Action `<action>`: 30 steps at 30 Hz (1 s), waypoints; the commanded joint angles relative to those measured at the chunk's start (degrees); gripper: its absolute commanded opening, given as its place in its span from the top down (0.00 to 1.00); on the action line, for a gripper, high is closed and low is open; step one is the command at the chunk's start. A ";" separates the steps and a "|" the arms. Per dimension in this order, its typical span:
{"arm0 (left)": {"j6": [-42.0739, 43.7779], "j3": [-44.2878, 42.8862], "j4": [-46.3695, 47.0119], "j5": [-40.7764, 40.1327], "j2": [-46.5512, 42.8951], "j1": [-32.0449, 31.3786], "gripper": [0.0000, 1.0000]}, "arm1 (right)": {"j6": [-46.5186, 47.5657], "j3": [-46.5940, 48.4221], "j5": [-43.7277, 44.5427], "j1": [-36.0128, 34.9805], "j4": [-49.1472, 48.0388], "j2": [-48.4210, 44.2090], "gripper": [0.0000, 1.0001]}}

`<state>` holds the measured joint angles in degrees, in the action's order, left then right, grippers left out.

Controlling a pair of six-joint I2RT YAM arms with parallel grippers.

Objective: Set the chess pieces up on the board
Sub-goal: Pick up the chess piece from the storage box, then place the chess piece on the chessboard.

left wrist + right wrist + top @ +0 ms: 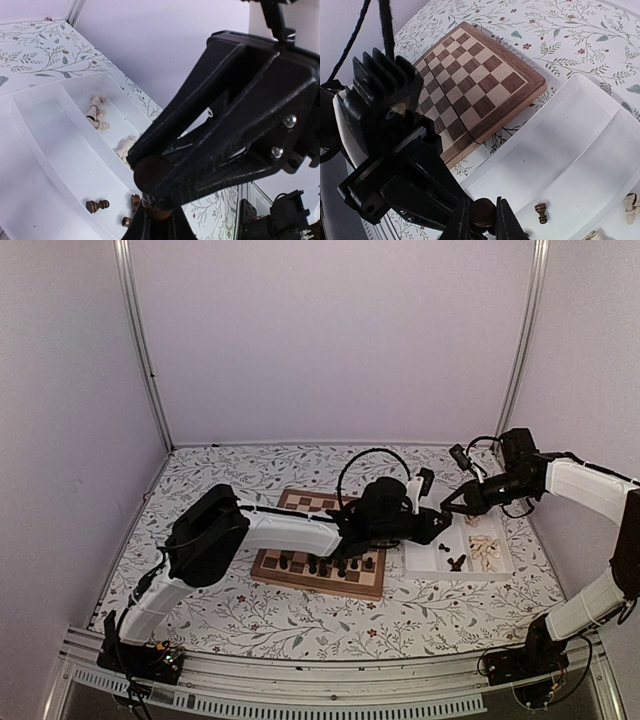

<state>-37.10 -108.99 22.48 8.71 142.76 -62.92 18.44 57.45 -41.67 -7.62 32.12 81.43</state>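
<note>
The board (308, 504) lies mid-table, with several dark chess pieces (325, 565) standing along its near rows. It also shows in the right wrist view (470, 75) with bare far squares. My left gripper (438, 525) reaches across the board and meets my right gripper (449, 506) above the white tray (425, 562). One dark piece (484, 211) sits between the right gripper's (485, 222) fingers. The left wrist view shows the same piece (151, 172) with its other end between my left gripper's (161, 226) fingers. Both grippers look shut on it.
The tray holds cream pieces (487, 550) in its right compartment and a few dark pieces (457, 562) in the middle one. A dark pawn lies loose there (97, 204) (541, 212). Cream pieces (97, 117) lie behind a divider. Walls enclose the floral tabletop.
</note>
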 commanded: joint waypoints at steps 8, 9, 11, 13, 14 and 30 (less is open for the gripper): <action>3.41 8.77 -9.61 12.08 -8.28 3.02 1.00 | 0.38 -0.85 2.76 6.38 -0.73 7.02 0.70; 3.44 8.90 -10.06 12.99 -8.32 3.45 1.00 | 0.37 -0.77 2.82 6.41 -0.67 7.15 0.68; 3.88 9.35 -10.49 15.12 -8.58 4.18 1.00 | 0.54 -0.53 2.29 6.38 -0.47 6.95 0.63; 4.98 8.97 -11.95 17.67 -8.79 5.03 1.00 | 1.83 -0.01 0.23 6.39 0.74 6.50 0.59; 5.69 8.64 -13.02 19.25 -9.12 5.47 1.00 | 3.18 0.66 -1.91 6.39 2.44 6.32 0.59; 27.09 -1.76 -51.59 45.51 -12.57 9.39 1.00 | 44.82 2.41 7.94 -11.09 17.86 -9.59 0.50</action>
<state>-16.58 -108.86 -17.96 47.99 132.44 -53.82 57.89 59.44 -43.00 -11.40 50.11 73.19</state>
